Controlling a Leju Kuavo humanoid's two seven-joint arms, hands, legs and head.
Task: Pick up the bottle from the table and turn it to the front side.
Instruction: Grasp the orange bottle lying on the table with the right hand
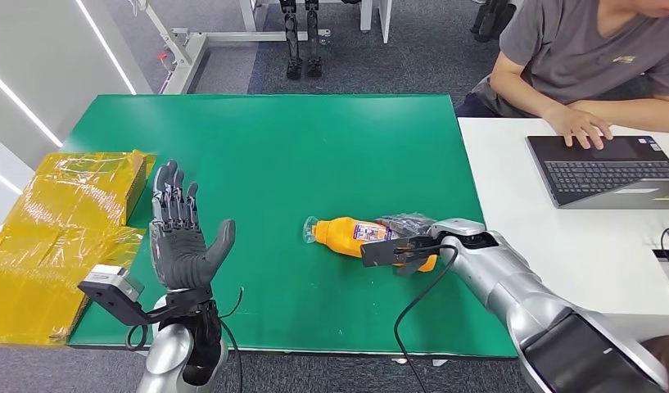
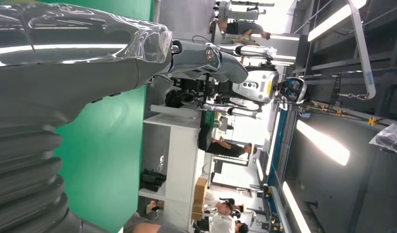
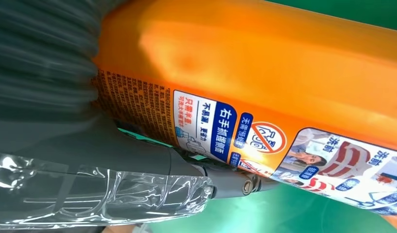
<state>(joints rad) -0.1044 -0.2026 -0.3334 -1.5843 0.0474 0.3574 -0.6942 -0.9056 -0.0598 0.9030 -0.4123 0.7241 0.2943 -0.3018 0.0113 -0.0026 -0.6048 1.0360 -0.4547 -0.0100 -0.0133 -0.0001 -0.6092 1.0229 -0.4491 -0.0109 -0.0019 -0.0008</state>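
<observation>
Under right robot hand [image 1: 413, 233]: bottle [image 1: 351, 235].

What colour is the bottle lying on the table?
Orange, with a blue, white and red label. The bottle shows best in the right wrist view.

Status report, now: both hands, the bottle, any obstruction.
Left hand raised, open, holding nothing. Right hand at the orange bottle, fingers against it; grip unconfirmed. Bottle lying on its side on the green table. Nothing blocking it.

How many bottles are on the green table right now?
1. The orange bottle lies on its side on the green table, its base end under the right hand. None elsewhere visible.
</observation>
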